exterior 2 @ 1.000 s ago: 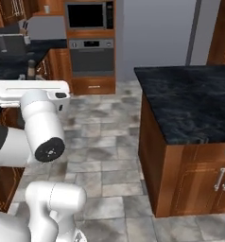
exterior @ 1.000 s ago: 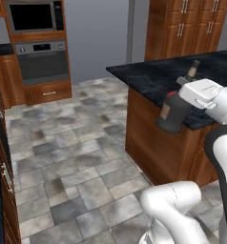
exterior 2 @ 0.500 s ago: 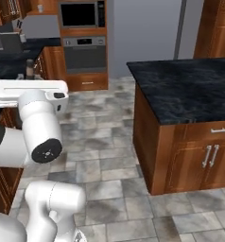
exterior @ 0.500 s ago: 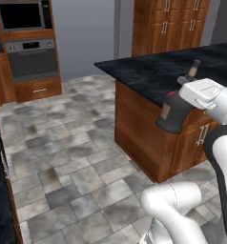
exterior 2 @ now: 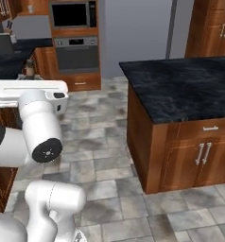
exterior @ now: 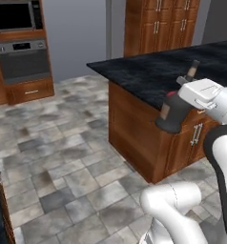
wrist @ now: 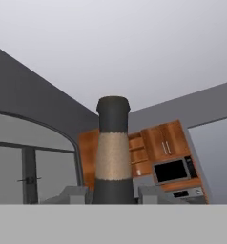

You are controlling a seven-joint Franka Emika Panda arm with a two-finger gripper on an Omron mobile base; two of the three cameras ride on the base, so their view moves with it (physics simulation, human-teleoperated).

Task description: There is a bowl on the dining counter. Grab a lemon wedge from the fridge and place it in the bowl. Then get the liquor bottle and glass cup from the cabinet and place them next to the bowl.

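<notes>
Tipping threatens the liquor bottle [exterior: 175,114] clamped in my tool [exterior: 182,97] if the base swings hard near the worktop [exterior: 158,71].

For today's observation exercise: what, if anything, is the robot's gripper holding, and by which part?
The gripper holds the dark liquor bottle, pinched low on its thin neck, with the brownish band and top rising above the fingers.

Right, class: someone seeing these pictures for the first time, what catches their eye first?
Probably the white arm's gripper shut on the dark bottle, held just in front of the black dining counter. In the hand view the bottle's neck rises up the middle. Next, the oven and microwave against the far wall.
</notes>
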